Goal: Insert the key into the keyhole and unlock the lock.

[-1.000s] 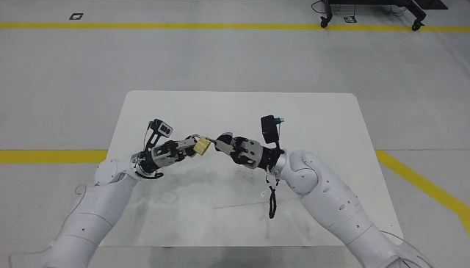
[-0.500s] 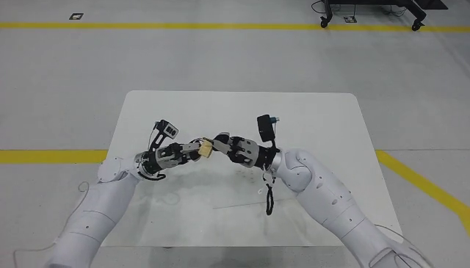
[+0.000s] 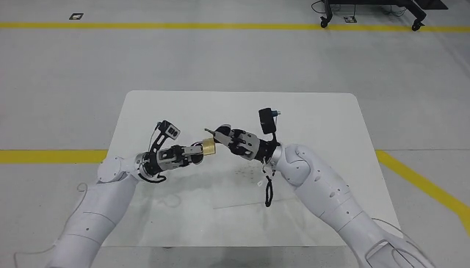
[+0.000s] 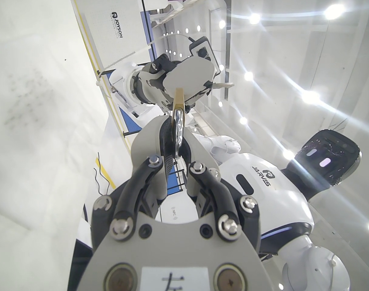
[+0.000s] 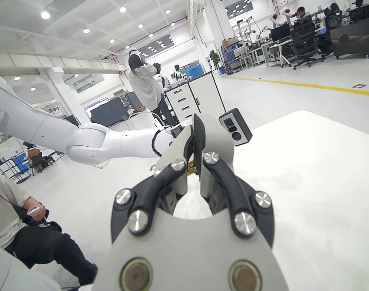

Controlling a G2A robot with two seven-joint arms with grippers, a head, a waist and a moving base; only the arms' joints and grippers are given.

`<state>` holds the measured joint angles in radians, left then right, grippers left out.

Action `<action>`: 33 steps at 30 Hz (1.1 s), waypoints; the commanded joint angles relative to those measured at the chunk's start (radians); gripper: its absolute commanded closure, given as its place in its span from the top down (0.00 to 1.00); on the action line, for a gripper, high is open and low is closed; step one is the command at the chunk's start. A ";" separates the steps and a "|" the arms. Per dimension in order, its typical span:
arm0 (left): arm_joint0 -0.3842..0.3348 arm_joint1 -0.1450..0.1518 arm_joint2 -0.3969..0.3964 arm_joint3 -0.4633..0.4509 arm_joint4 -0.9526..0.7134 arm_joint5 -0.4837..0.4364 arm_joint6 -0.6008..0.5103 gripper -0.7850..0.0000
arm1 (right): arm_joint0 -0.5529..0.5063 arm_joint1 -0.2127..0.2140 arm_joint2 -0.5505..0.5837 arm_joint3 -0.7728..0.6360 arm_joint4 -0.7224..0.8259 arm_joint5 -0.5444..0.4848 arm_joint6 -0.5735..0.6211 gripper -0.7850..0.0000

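Brass lock (image 3: 208,147), above the counter (image 3: 316,121), sits pinched in our left fingers (image 4: 148,140); our right fingers (image 5: 216,149) pinch the key (image 4: 224,85), just beside the lock at its twelve o'clock.

the lock (image 3: 208,147) is a small brass padlock with a silvery shackle (image 4: 176,130). it is held off the tabletop (image 3: 316,121) by that shackle in the closed left claw (image 4: 175,136), brass body toward the right claw (image 3: 222,135). the key (image 4: 224,85), a thin pale blade, juts from the right claw's closed grip, near the lock but not in it.
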<state>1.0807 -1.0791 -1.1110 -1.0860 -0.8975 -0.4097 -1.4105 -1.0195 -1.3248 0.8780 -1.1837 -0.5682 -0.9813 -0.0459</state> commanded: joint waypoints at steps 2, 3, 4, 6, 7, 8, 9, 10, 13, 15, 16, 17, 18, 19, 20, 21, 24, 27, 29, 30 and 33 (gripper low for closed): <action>0.004 -0.001 -0.007 -0.010 0.008 0.002 -0.002 0.00 | 0.004 -0.002 0.005 0.004 0.003 -0.003 0.000 0.00; 0.005 -0.001 -0.009 -0.014 0.011 0.004 -0.004 0.00 | 0.004 -0.002 0.008 0.005 0.004 -0.006 -0.001 0.00; 0.007 -0.001 -0.011 -0.019 0.014 0.006 -0.006 0.00 | 0.004 -0.002 0.012 0.006 0.005 -0.009 -0.002 0.00; 0.010 -0.001 -0.015 -0.028 0.017 0.012 -0.012 0.00 | 0.003 -0.001 0.022 0.008 0.009 -0.013 -0.007 0.00; 0.012 -0.001 -0.016 -0.034 0.020 0.015 -0.015 0.00 | 0.002 -0.001 0.027 0.009 0.011 -0.015 -0.010 0.00; 0.013 -0.001 -0.017 -0.040 0.025 0.019 -0.019 0.00 | 0.002 0.000 0.032 0.008 0.012 -0.017 -0.011 0.00; 0.015 -0.001 -0.019 -0.046 0.028 0.022 -0.022 0.00 | 0.001 0.000 0.036 0.009 0.013 -0.018 -0.012 0.00; 0.017 -0.001 -0.021 -0.050 0.032 0.023 -0.023 0.00 | 0.001 0.000 0.038 0.009 0.015 -0.018 -0.011 0.00; 0.023 -0.001 -0.026 -0.056 0.040 0.025 -0.025 0.00 | 0.005 -0.003 0.032 0.015 0.021 -0.012 0.005 0.00; 0.024 -0.002 -0.028 -0.058 0.044 0.026 -0.026 0.00 | 0.011 -0.008 0.019 0.021 0.026 -0.007 0.020 0.00; 0.025 -0.002 -0.030 -0.058 0.046 0.026 -0.026 0.00 | 0.015 -0.010 0.013 0.025 0.030 -0.006 0.027 0.00; 0.026 -0.003 -0.031 -0.059 0.046 0.025 -0.025 0.00 | 0.019 -0.013 0.007 0.028 0.034 -0.007 0.032 0.00; 0.027 -0.003 -0.033 -0.059 0.046 0.025 -0.025 0.00 | 0.022 -0.015 0.000 0.032 0.036 -0.008 0.040 0.00; 0.027 -0.003 -0.035 -0.058 0.047 0.024 -0.024 0.00 | 0.026 -0.017 -0.006 0.035 0.039 -0.009 0.046 0.00; 0.028 -0.003 -0.037 -0.057 0.047 0.023 -0.023 0.00 | 0.029 -0.020 -0.011 0.037 0.040 -0.011 0.052 0.00; 0.028 -0.004 -0.038 -0.057 0.047 0.022 -0.022 0.00 | 0.032 -0.021 -0.015 0.040 0.041 -0.012 0.058 0.00; 0.030 -0.005 -0.043 -0.055 0.044 0.020 -0.020 0.00 | 0.036 -0.024 -0.024 0.041 0.041 -0.020 0.076 0.00; 0.030 -0.007 -0.048 -0.051 0.042 0.015 -0.015 0.00 | 0.033 -0.025 -0.027 0.037 0.039 -0.024 0.090 0.00; 0.030 -0.008 -0.050 -0.048 0.043 0.014 -0.014 0.00 | 0.029 -0.025 -0.026 0.029 0.035 -0.024 0.097 0.00; 0.031 -0.009 -0.051 -0.047 0.042 0.013 -0.013 0.00 | 0.026 -0.024 -0.025 0.024 0.032 -0.024 0.100 0.00; 0.030 -0.010 -0.053 -0.045 0.046 0.013 -0.013 0.00 | 0.017 -0.023 -0.022 0.011 0.027 -0.023 0.104 0.00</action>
<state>1.1112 -1.0885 -1.1632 -1.1323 -0.8534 -0.3968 -1.4234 -0.9993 -1.3485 0.8547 -1.1677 -0.5393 -1.0049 0.0568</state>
